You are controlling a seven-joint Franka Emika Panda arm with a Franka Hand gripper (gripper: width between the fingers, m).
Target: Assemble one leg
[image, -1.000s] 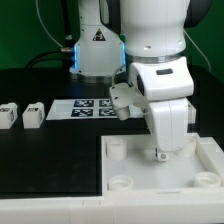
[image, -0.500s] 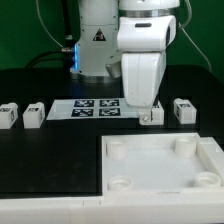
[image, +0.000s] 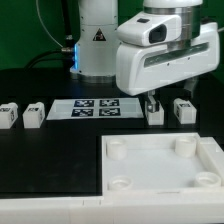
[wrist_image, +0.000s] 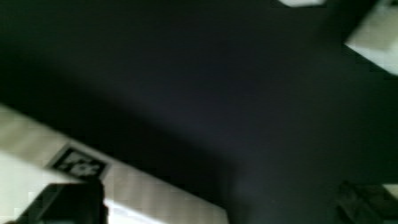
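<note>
Several small white legs with marker tags lie on the black table. One leg point(image: 154, 112) lies just beyond the panel, and my gripper point(image: 154, 103) is down over it with one finger above it and the other off to its right. In the blurred wrist view a white piece point(wrist_image: 134, 175) shows its tag beside one dark finger point(wrist_image: 68, 205). The other finger point(wrist_image: 365, 198) stands far from it, so the gripper point(wrist_image: 214, 205) is open. Another leg point(image: 184, 109) lies to the exterior view's right of it. Two more legs point(image: 10, 114) point(image: 34, 113) lie at the exterior view's left.
The large white panel point(image: 150, 165) with round corner sockets fills the near side of the table. The marker board point(image: 95, 108) lies flat between the left legs and the gripper. The robot's base point(image: 98, 45) stands behind it.
The gripper has moved from over the panel's far edge away to the leg behind it. Its wrist has then turned, so the hand now lies broadside in the exterior view.
</note>
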